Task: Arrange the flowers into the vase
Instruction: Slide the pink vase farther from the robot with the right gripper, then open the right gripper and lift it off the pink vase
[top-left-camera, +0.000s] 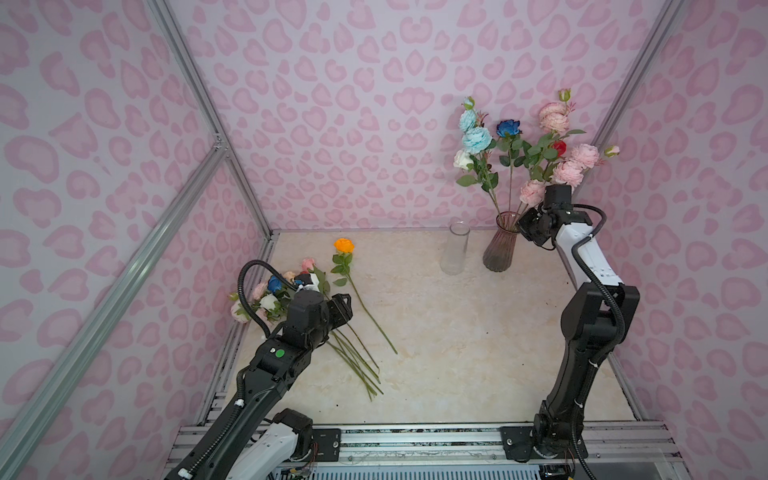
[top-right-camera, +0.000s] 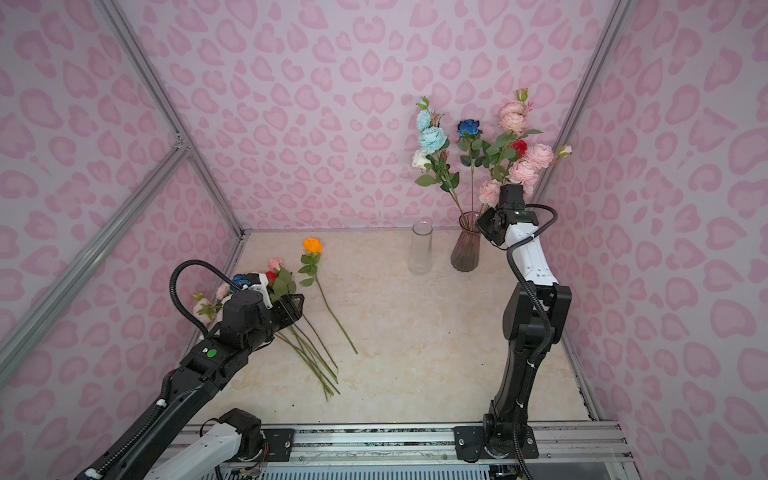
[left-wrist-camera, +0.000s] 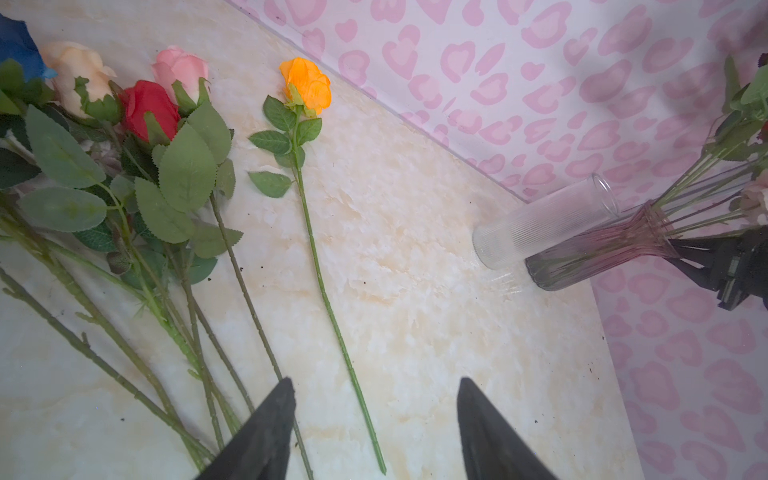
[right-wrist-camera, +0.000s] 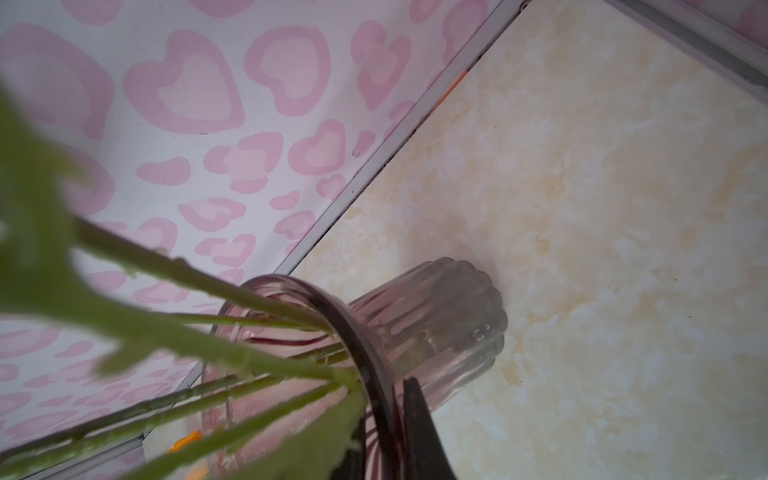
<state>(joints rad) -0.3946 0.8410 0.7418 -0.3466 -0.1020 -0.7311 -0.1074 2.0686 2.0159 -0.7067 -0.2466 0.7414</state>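
Orange rose stem (left-wrist-camera: 328, 299) ahead of left fingers (left-wrist-camera: 266, 436), wide apart; right fingers (right-wrist-camera: 419, 428) tight on purple vase rim (right-wrist-camera: 332, 307)

Top views high, facing back wall (top-left-camera: 374, 124) (near-identical), wrist views close, sharing vase (left-wrist-camera: 598, 253)

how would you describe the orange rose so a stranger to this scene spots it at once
Start at the marble table and find the flower pile on its left side. Just right of that pile one rose lies flat and alone, head toward the back wall. It is the only orange head there.
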